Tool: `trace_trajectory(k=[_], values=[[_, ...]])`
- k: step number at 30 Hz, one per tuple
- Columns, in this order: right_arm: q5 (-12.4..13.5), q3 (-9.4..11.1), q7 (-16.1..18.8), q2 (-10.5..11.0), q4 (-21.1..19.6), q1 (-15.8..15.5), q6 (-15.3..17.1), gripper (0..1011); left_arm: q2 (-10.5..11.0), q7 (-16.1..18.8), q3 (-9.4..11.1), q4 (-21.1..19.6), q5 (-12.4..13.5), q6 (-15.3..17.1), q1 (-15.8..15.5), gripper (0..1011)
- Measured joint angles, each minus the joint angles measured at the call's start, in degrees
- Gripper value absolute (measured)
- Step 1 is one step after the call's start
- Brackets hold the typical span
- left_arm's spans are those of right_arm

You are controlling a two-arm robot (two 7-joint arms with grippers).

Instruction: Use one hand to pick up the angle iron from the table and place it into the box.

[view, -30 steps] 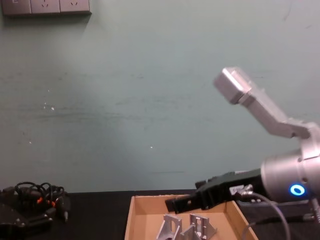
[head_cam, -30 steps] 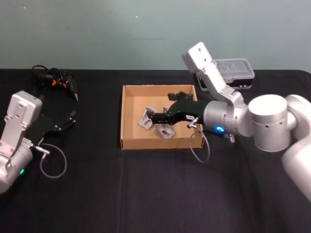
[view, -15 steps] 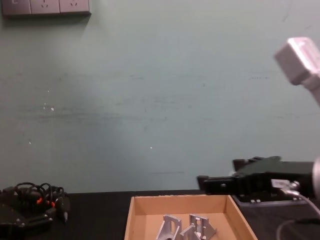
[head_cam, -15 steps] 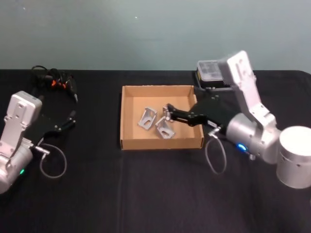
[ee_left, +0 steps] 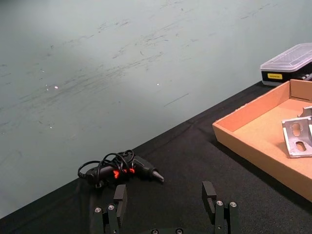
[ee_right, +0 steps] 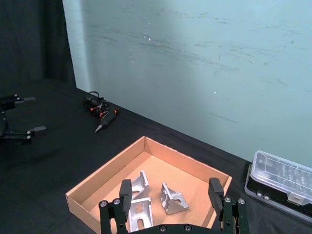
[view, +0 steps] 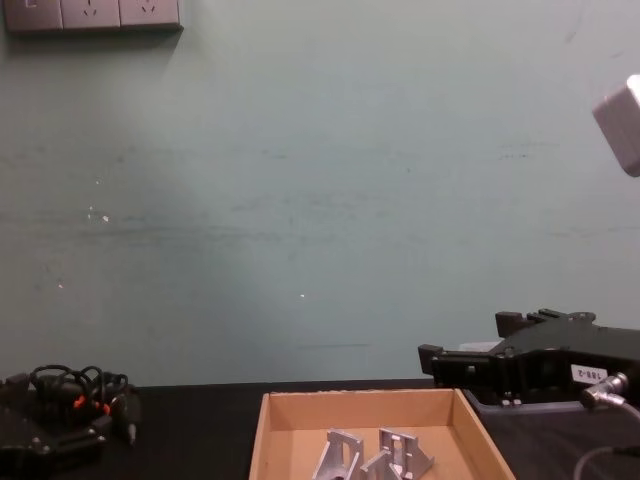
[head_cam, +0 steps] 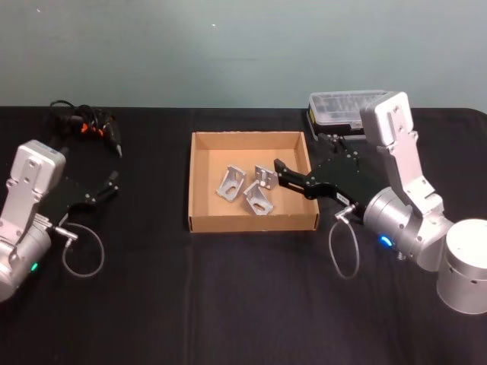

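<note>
Three silver angle irons (head_cam: 245, 189) lie in the shallow tan cardboard box (head_cam: 199, 188) on the flat black table (head_cam: 228, 296)

Black right gripper (head_cam: 280, 168) spread open over its right wall; left gripper (head_cam: 113, 185) open (parked); black clear-lidded case (head_cam: 344, 109) behind; tangled black cable (head_cam: 84, 125) far left

Angle irons (view: 378, 458) in box (view: 268, 440); right tool (view: 450, 362) above rim.
</note>
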Motion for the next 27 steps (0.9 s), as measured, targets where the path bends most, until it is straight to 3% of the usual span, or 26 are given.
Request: trace_trajectory(k=[27], values=[[0.22, -0.31, 0.21, 0.02, 0.4, 0.49, 0.47, 1000, 0.0, 0.0, 0.0, 0.0, 0.0, 0.0, 0.0, 1011]])
